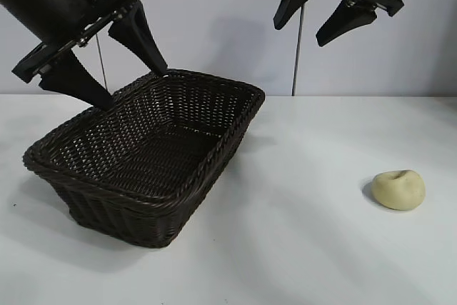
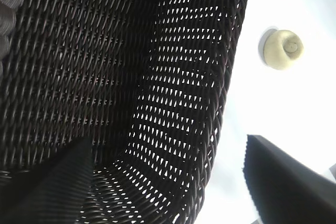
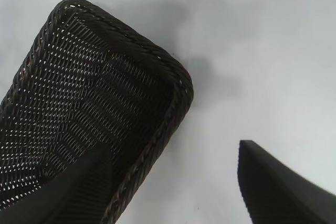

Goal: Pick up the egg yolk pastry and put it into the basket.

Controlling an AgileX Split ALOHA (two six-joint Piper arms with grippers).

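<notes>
White tabletop all around, and the egg yolk pastry (image 1: pixel 398 190) sits alone on it, well apart from the basket (image 1: pixel 150 156), untouched. The right gripper (image 1: pixel 330 11) hangs high above with fingers spread and empty; a careless squeeze could dent or roll that soft ball. The left gripper (image 1: pixel 103 64), spread too, crowds the basket's far rim, risking a nudge.

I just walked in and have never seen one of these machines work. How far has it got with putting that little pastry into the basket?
Nothing looks done yet. The egg yolk pastry sits on the white table, apart from the basket, which holds nothing. In hand: the left gripper hangs open at the basket's far rim; the right gripper hangs open, high above the table. Left: reaching the pastry, gripping it, carrying it over, releasing it.
</notes>
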